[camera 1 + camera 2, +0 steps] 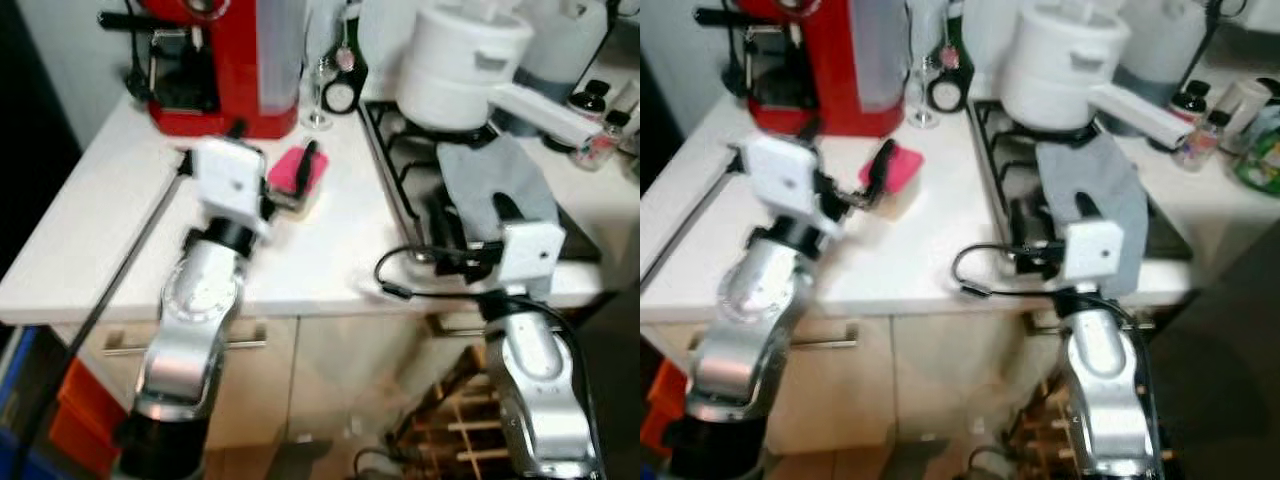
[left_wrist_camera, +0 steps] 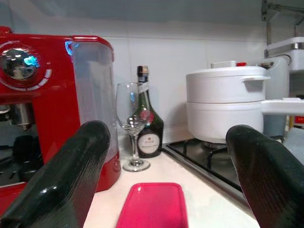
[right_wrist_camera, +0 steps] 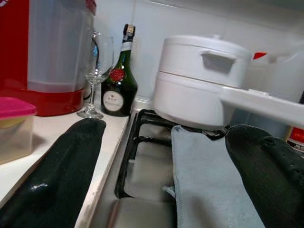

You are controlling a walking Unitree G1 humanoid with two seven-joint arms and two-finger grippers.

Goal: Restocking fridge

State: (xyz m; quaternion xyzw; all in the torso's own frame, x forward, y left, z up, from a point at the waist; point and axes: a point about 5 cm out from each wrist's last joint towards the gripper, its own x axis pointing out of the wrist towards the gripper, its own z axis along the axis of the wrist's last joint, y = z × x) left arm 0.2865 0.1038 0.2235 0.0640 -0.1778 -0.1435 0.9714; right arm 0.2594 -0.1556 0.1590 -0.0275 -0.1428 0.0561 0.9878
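Left wrist view shows the left gripper (image 2: 166,180) with fingers (image 2: 66,180) spread wide, grasping nothing, just before the pink-lidded container (image 1: 297,175). This box sits on the white surface (image 1: 120,220), toward its back edge. I judge the task is at its beginning: nothing is lifted, and no fridge appears. The right gripper (image 3: 166,175) also has its fingers released, above the grey cloth (image 1: 497,185) on the stove (image 1: 400,165). Farther back stand the red coffee machine (image 1: 215,65), a wine glass (image 2: 130,126), a dark bottle (image 2: 148,121) and a white pot (image 1: 465,60), crowding the back edge.
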